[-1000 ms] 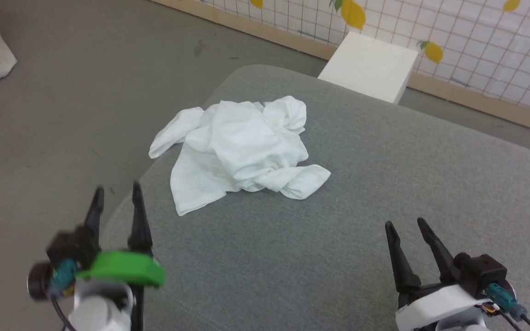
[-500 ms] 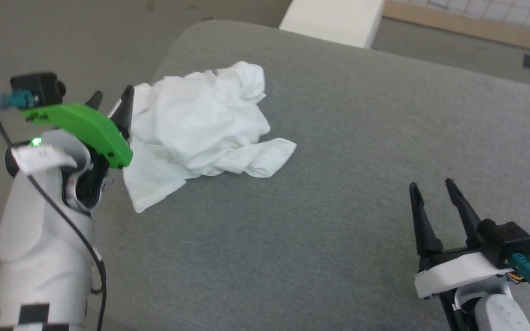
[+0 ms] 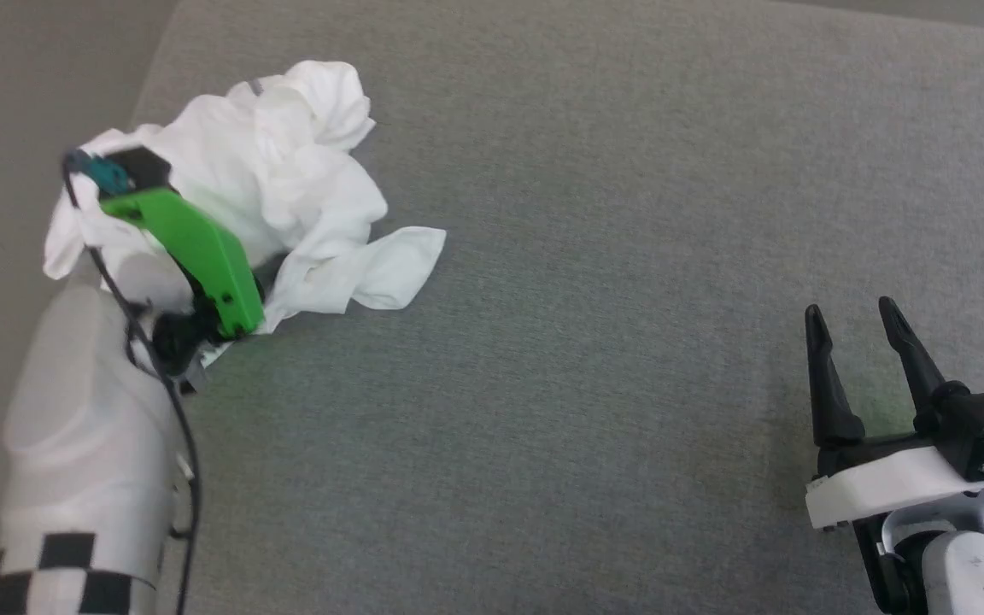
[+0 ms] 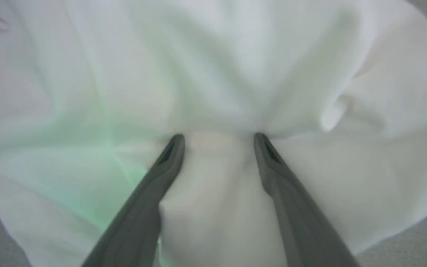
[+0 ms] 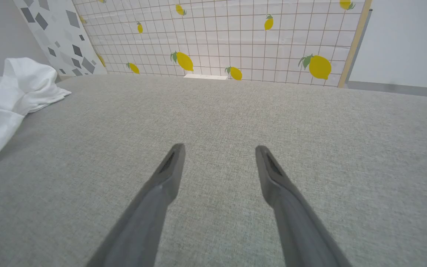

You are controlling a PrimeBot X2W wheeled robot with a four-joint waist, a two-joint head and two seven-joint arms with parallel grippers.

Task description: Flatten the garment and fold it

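Observation:
The garment point(image 3: 287, 188) is a crumpled white heap at the far left of the grey cushion point(image 3: 594, 256). It also lies at the left edge of the right wrist view point(image 5: 9, 96). My left arm reaches over the heap, its green wrist cover hiding the fingers in the head view. In the left wrist view my left gripper point(image 4: 219, 139) stands open, both fingertips pressed into the white fabric point(image 4: 235, 74), a fold of cloth between them. My right gripper point(image 3: 855, 320) is open near the cushion's right side, far from the garment, and open over bare cushion point(image 5: 219, 150).
The cushion's left edge point(image 3: 150, 77) runs close beside the garment, with floor point(image 3: 22, 102) beyond it. A tiled wall with lemon prints point(image 5: 235, 33) and a pale wooden post point(image 5: 354, 40) stand past the cushion's far edge.
The head camera has tilted down and the picture has shifted. My left arm has reached forward from the near left onto the garment. The right gripper has stayed open over the cushion.

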